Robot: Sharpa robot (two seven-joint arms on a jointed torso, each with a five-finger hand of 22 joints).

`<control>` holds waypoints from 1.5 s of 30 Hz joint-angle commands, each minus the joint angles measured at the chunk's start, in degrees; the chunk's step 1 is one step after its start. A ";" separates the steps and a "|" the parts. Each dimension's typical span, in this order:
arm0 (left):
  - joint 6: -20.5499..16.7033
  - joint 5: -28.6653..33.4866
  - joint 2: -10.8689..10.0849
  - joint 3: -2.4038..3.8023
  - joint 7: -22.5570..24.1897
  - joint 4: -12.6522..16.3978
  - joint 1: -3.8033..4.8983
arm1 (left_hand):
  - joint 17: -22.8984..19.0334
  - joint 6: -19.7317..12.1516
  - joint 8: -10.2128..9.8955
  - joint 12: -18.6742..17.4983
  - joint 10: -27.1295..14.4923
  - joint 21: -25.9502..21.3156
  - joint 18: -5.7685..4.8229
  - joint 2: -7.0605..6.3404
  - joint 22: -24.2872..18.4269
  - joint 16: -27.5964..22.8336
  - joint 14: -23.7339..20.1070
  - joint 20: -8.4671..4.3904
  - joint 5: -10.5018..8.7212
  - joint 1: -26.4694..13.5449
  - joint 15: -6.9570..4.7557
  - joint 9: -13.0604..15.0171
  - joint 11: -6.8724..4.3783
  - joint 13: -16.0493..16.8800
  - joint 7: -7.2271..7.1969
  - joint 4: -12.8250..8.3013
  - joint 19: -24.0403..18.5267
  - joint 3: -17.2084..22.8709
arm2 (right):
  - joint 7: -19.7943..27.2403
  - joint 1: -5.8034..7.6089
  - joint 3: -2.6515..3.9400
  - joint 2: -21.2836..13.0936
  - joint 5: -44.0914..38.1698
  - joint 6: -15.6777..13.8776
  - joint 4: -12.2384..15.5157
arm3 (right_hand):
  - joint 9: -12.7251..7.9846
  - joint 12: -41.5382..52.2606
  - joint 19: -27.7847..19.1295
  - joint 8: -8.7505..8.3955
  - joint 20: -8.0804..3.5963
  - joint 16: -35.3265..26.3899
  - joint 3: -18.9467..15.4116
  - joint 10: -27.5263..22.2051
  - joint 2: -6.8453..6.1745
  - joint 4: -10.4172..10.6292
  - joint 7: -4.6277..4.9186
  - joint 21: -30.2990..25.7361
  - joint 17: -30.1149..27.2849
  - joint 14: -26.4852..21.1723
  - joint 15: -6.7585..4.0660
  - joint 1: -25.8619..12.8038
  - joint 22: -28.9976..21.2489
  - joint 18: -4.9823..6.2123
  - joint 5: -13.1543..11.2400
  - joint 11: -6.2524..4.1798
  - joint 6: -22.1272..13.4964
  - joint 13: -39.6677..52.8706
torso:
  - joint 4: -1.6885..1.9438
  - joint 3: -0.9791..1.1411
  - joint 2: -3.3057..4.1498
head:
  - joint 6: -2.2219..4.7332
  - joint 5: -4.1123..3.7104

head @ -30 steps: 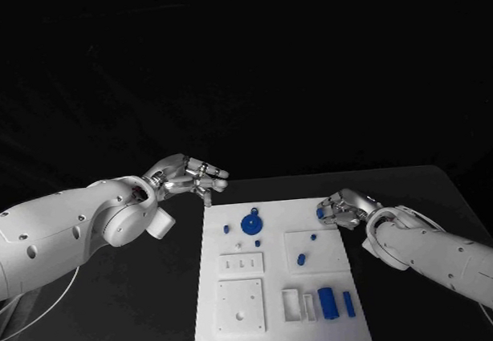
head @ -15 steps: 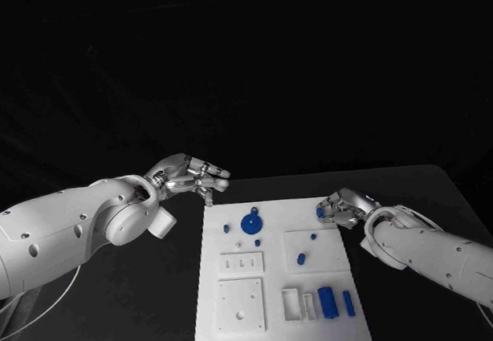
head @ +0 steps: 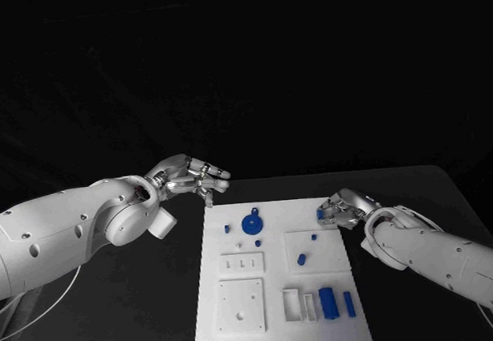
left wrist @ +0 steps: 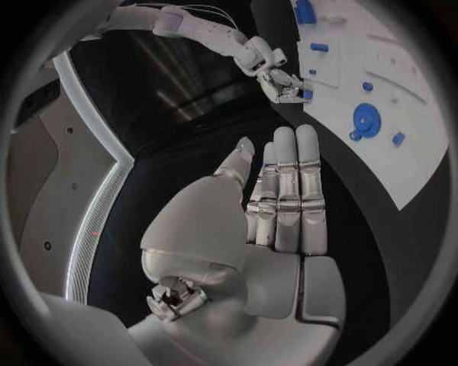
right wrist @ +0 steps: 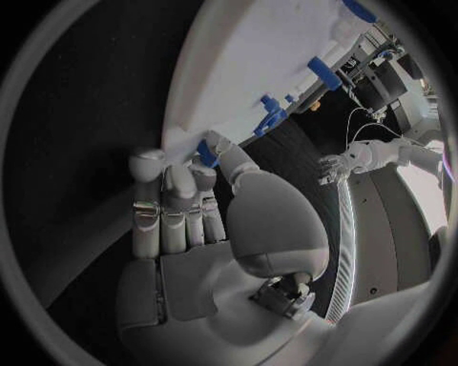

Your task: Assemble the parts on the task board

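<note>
From the head view, the task board [head: 283,296] is lying in the middle of the black table [head: 422,183], running from near to far. The left hand [head: 189,178] is hovering just beyond the board's far left corner, fingers apart and grasping nothing. The right hand [head: 343,209] is sitting at the board's far right edge, fingers curled around a small blue part [head: 321,211]. On the board, a round blue disc part [head: 251,223] is lying in the far half, with a small blue piece [head: 225,229] to its left. A short blue peg [head: 302,257] is resting on a raised white square right of centre. Two blue blocks [head: 334,302] are lying flat in the near right section.

In the left wrist view, the left hand [left wrist: 282,202] is stretching out flat with its fingers straight and side by side, released, above the dark table. Beyond it the task board [left wrist: 420,152] is showing the blue disc part [left wrist: 366,120], and the right hand [left wrist: 285,82] is pinching the blue part [left wrist: 306,94] at the board's edge.

In the right wrist view, the right hand [right wrist: 191,210] is pinching the small blue part [right wrist: 207,152] between thumb and fingers at the edge of the task board [right wrist: 248,69]. The left hand [right wrist: 334,165] is hanging in the distance past the board.
</note>
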 commanded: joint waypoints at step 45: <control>-2.06 -3.42 8.77 -0.53 -10.00 -8.00 0.24 | 22.43 8.53 0.80 24.09 5.17 22.02 -1.07 -3.69 23.27 38.72 2.97 -4.76 -0.32 -9.81 -4.91 7.68 -5.19 14.43 -4.28 6.29 3.99 -3.26 | -14.77 7.96 -0.27 -1.72 -4.25 7.59 17.88 | 0.07 1.08 0.28 0.32 -0.21 1.23 -0.85 0.24 1.39 1.50 -0.24 0.51 1.28 0.32 -0.35 -0.14 4.52 -0.88 -8.44 -0.44 0.44 0.88 | -1.78 -0.25 -3.62 | 0.61 0.52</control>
